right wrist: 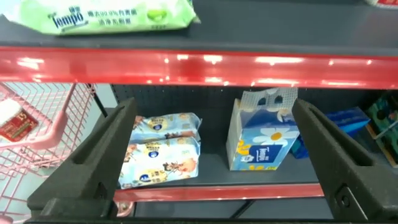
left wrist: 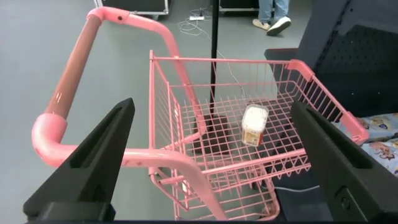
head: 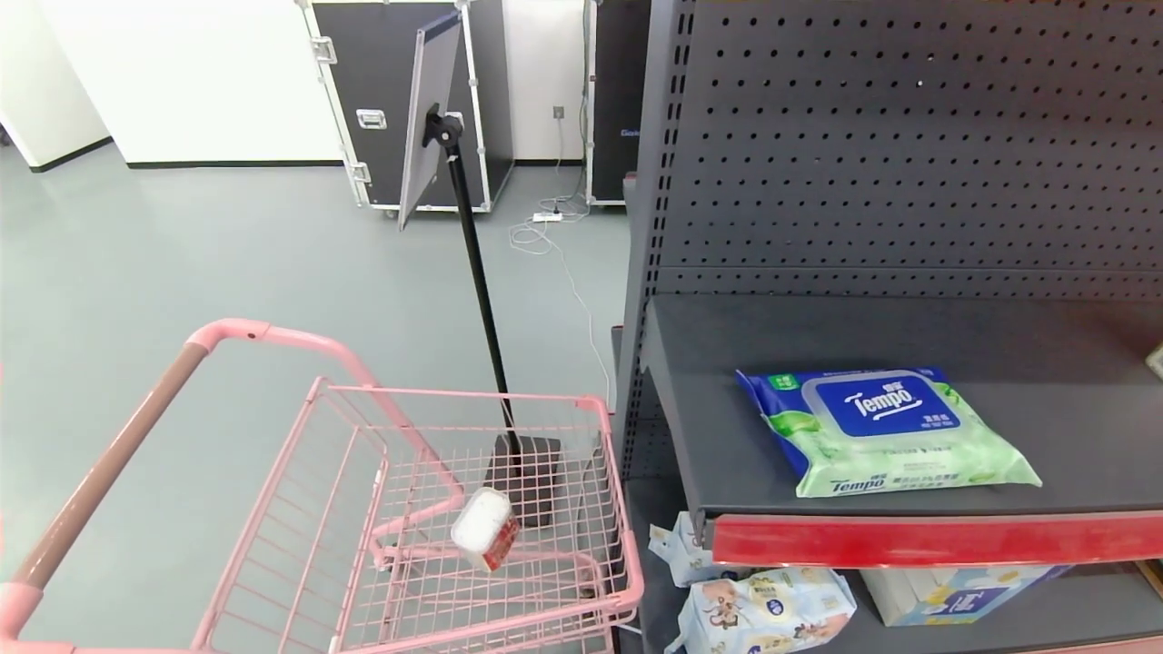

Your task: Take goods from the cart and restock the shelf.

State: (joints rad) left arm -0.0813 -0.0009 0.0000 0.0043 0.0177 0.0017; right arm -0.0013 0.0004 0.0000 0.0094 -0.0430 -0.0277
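Note:
A pink wire cart [head: 436,509] stands left of the grey shelf unit [head: 690,381]. A small tub [head: 486,529] with a white lid and red label lies in the cart's basket. My left gripper [left wrist: 212,104] hangs open above the cart's handle side, and the tub [left wrist: 254,123] lies beyond its fingers. A blue-green pack of wet wipes [head: 881,427] lies flat on the middle shelf. My right gripper [right wrist: 212,102] is open in front of the lower shelf, just under the red edge strip [right wrist: 199,65]. Both grippers hold nothing.
On the lower shelf lie two stacked wipes packs [right wrist: 163,152] and an upright blue tissue box [right wrist: 264,134]. A black stand pole [head: 482,300] rises just behind the cart. Flight cases [head: 400,100] stand by the far wall, across bare floor.

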